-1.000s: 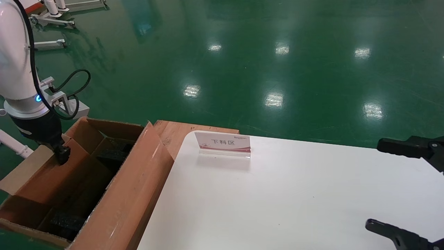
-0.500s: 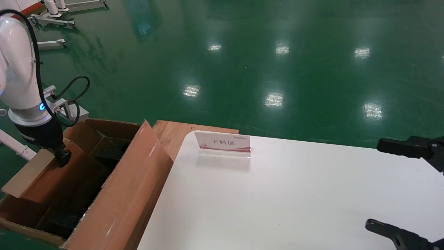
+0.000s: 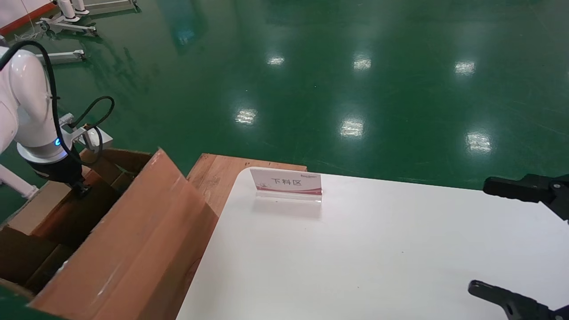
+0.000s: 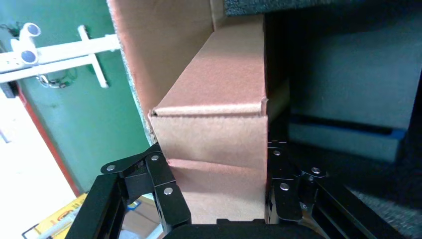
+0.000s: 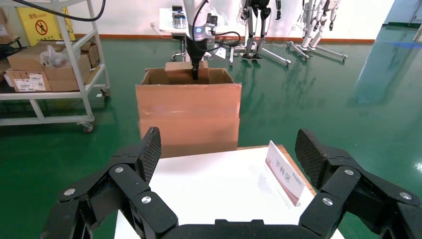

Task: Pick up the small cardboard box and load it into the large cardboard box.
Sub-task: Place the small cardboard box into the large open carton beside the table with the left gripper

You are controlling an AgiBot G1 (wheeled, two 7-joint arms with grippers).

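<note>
small cardboard box (image 4: 214,124) is pinched between the left gripper (image 4: 219,164) jaws, one on each side face, hanging inside the large cardboard box (image 3: 133,249) beside its inner wall, with black foam (image 4: 348,99) next to it and below. Can't tell whether it touches the bottom yet.

Step in hand: loading, at the lowering stage. Next move, I'd judge: ease it down until seated on or between the foam, then spread the jaws and lift straight up clear of the tall near flap (image 3: 146,213).

Right gripper (image 5: 226,174) is parked over the white surface (image 3: 378,249), jaws spread, holding nothing.

Writing: the acrylic sign (image 3: 286,182) on the surface reads 下料区. No print legible on either carton.
</note>
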